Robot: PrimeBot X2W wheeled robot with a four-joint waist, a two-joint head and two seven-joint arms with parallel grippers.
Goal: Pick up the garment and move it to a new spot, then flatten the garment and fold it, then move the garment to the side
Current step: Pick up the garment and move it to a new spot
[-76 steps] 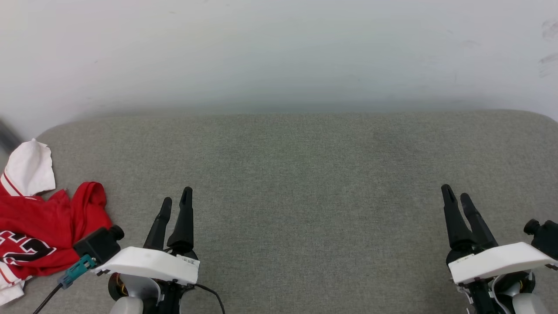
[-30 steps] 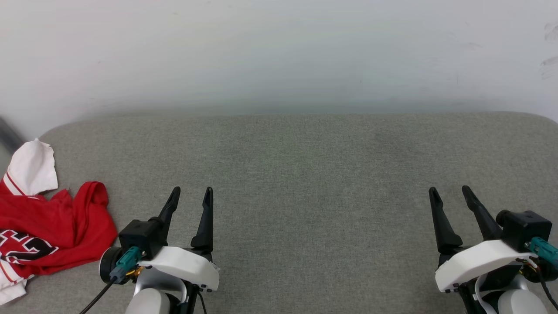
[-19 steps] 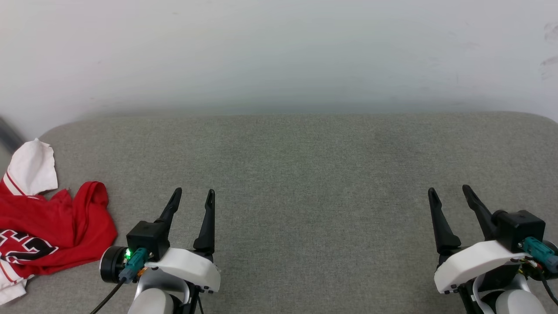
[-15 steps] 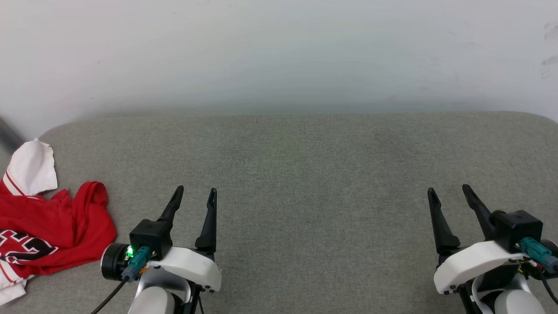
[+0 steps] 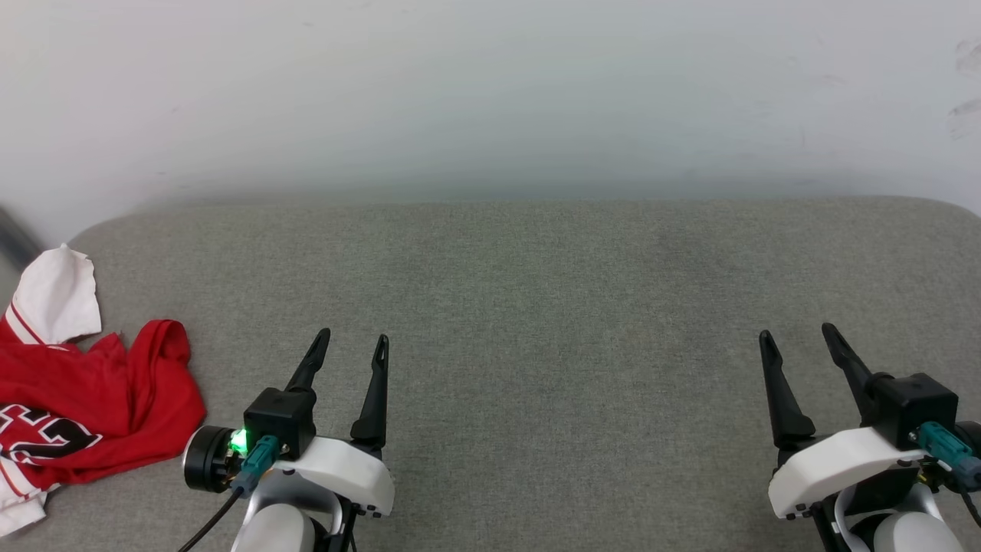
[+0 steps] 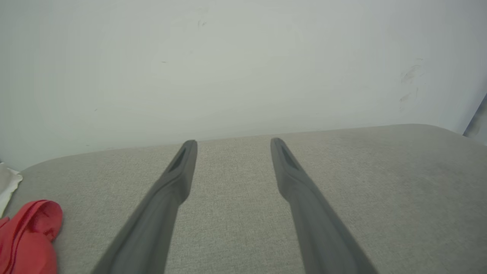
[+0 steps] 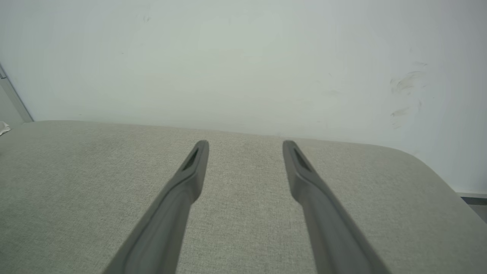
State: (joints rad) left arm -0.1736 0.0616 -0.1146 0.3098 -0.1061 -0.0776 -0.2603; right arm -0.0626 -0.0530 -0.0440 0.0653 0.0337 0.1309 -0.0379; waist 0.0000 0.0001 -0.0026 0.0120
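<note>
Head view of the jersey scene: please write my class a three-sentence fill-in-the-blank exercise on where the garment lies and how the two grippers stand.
1. The crumpled red jersey with white sleeve panels lies at the ____ edge of the grey fabric surface.
2. The left gripper hovers beside the jersey with its jaws ____.
3. The right gripper, jaws apart, holds ____.

Missing words: left; open; nothing.

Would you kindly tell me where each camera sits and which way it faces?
Head view: on the head, facing forward and down at the grey cushion and wall; left pincer and right pincer, both open, show low.
Left wrist view: on the left wrist, looking along its own fingers toward the wall.
Right wrist view: on the right wrist, likewise along its fingers.
Shared: head and left wrist views both show the garment.
</note>
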